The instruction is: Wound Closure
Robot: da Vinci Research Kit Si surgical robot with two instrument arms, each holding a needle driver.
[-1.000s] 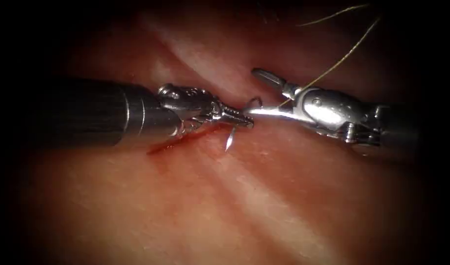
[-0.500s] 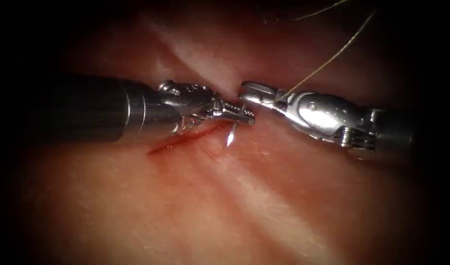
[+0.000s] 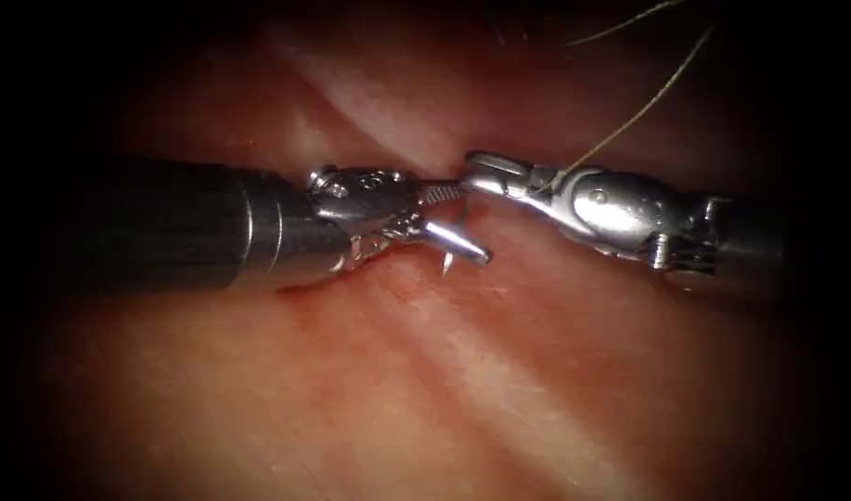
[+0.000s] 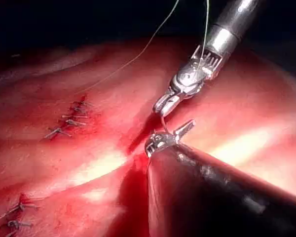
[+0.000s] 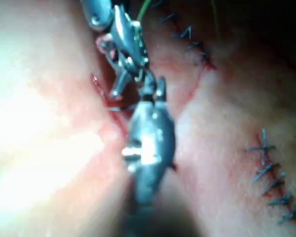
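Needle (image 3: 446,263) is hanging by its upper curve from the right tool (image 3: 473,173), whose jaws are pinching together on it near the thread end. In the left wrist view the needle (image 4: 164,123) is arcing down from those closed jaws (image 4: 160,108) into the gap of the left tool (image 4: 170,136). Its bright tip is showing bare just beneath the left tool's lower jaw, a little to the right of the visible stretch of the cut (image 3: 304,281); whether any part of it is lying in the tissue (image 3: 499,390) I cannot tell. The left tool (image 3: 471,223) is standing with jaws spread wide around the needle, gripping nothing. Thread (image 3: 638,111) is running up and away from the right tool's jaws. Red fluid (image 4: 133,182) is pooling along the cut beside the left shaft. Finished stitches (image 4: 69,121) are sitting on closed cuts well apart from the tools.
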